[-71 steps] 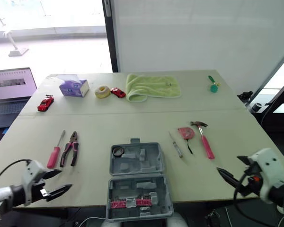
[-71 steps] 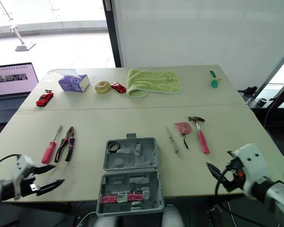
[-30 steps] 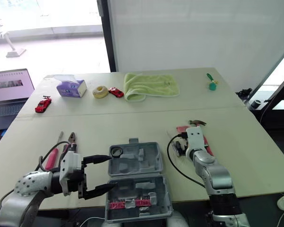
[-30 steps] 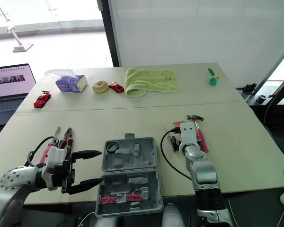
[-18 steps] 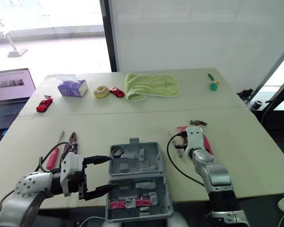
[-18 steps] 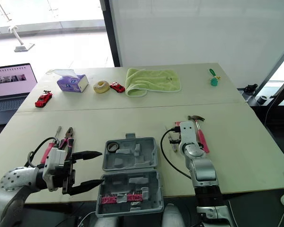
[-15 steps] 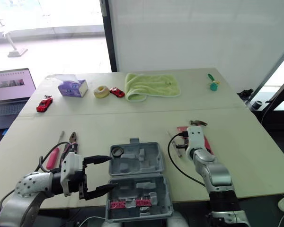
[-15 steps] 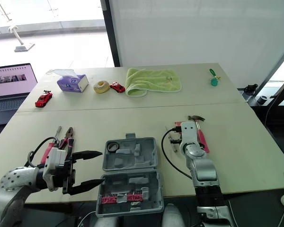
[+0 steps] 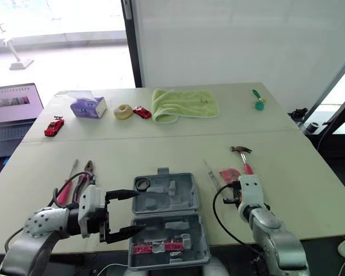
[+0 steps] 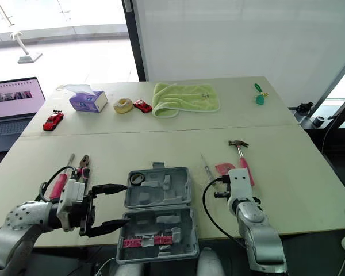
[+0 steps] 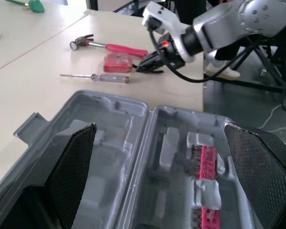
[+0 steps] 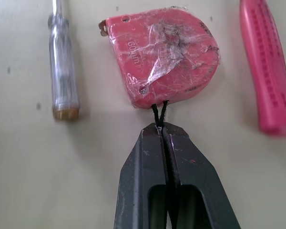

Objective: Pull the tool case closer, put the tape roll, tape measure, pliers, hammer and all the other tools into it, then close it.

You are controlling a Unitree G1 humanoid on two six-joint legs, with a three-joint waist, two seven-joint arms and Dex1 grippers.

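Grey plastic tool case (image 9: 173, 202) lies open on the worktop (image 9: 161, 150). The left claw (image 9: 141, 211) is spread wide at the case's 9 o'clock. The right claw (image 12: 163, 130) is clenched on the black cord (image 12: 155, 114) of the red tape measure (image 12: 164, 52).

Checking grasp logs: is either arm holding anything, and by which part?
Right gripper: jaws shut on the black cord of the tape measure, not its body. Left gripper open, holds nothing.

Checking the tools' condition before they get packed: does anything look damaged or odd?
The red tape measure looks patched: crumpled clear film is stuck across its face. The right gripper is shut on its thin black cord, not its body.
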